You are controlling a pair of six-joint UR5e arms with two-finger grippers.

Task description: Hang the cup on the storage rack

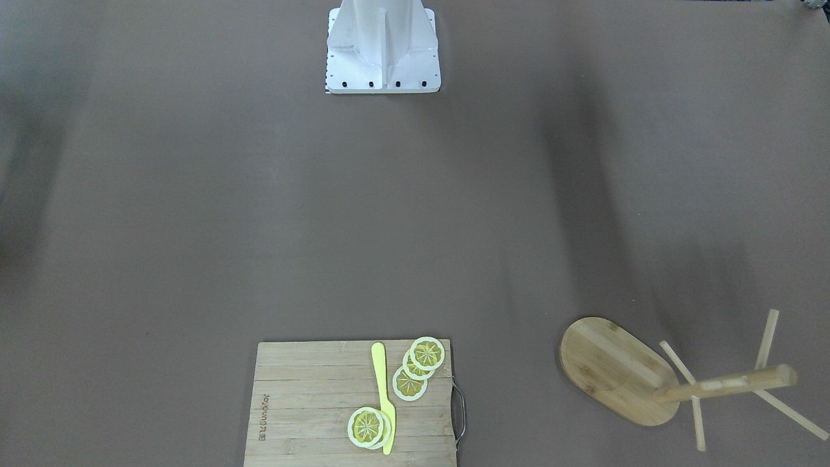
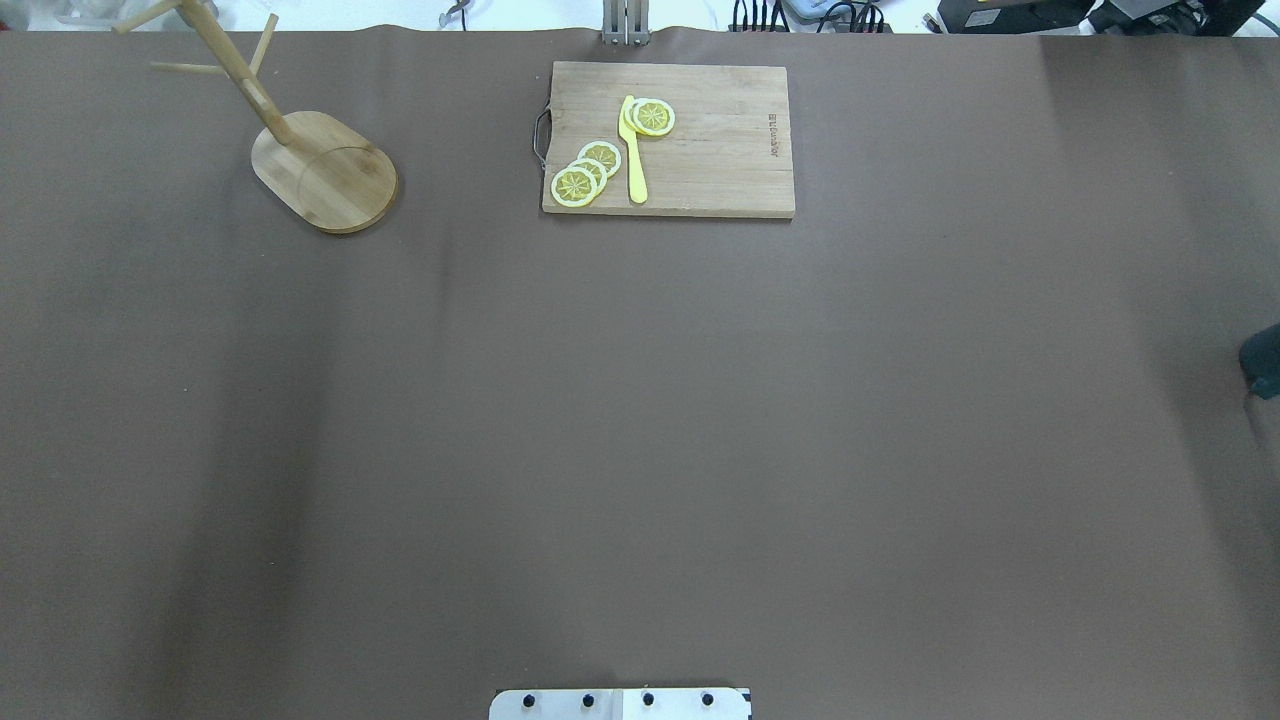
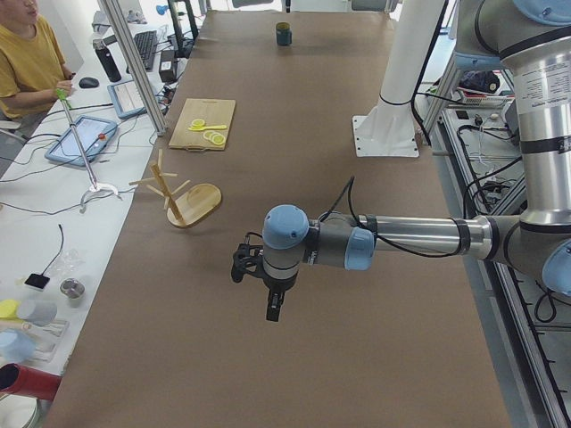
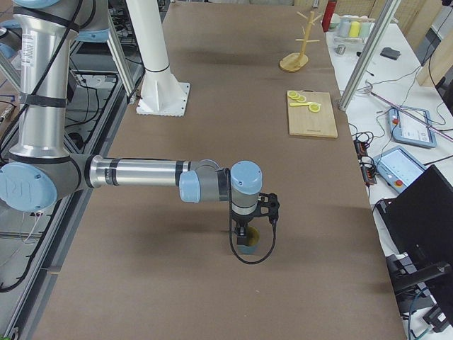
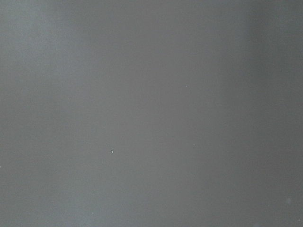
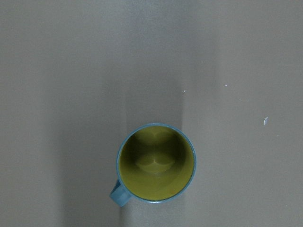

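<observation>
The cup [image 6: 156, 163] stands upright on the brown table, seen from above in the right wrist view, yellow-olive inside, its blue handle at the lower left. In the exterior right view my right gripper [image 4: 244, 230] hangs just over the cup [image 4: 248, 246]; I cannot tell whether it is open or shut. The cup also shows far off in the exterior left view [image 3: 283, 34]. The storage rack [image 2: 325, 170] stands upright with bare pegs at the far left corner, and shows too in the front-facing view [image 1: 609, 366]. My left gripper [image 3: 273, 310] hovers over bare table; I cannot tell its state.
A wooden cutting board [image 2: 720, 150] with lemon slices [image 2: 585, 172] and a yellow knife [image 2: 633, 150] lies at the far middle. The robot's white base [image 1: 382, 45] stands at the near edge. An operator [image 3: 31, 62] sits beyond the far edge. A dark shape [image 2: 1262, 360] shows at the overhead view's right edge.
</observation>
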